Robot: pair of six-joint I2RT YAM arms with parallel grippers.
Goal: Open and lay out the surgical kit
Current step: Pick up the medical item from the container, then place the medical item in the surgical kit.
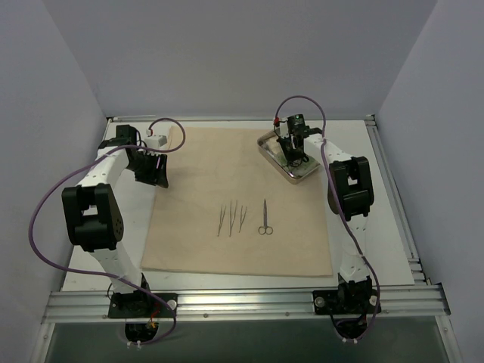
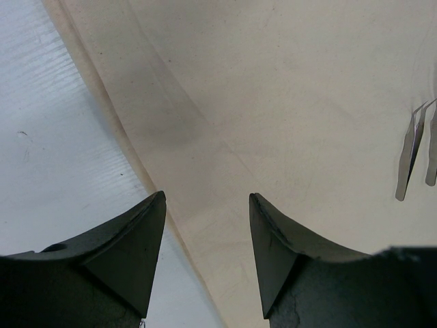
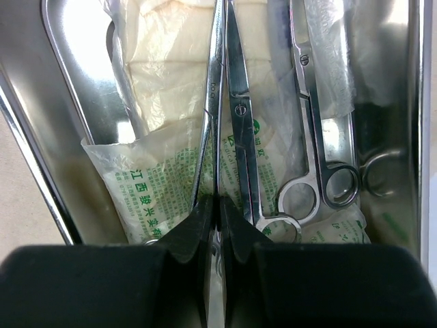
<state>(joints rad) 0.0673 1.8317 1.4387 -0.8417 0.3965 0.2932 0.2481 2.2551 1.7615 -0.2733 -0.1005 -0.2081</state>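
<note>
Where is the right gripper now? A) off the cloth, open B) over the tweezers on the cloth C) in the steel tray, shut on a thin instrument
C: the right wrist view shows the right gripper closed on a thin steel instrument inside the steel tray.

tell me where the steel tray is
Top view: the steel tray sits at the beige cloth's far right corner, under the right tool, which pinches a steel instrument.

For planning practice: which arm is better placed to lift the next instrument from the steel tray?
Right. The right gripper is shut on scissor-handled forceps in the steel tray; the left gripper hangs open over the cloth edge.
</note>
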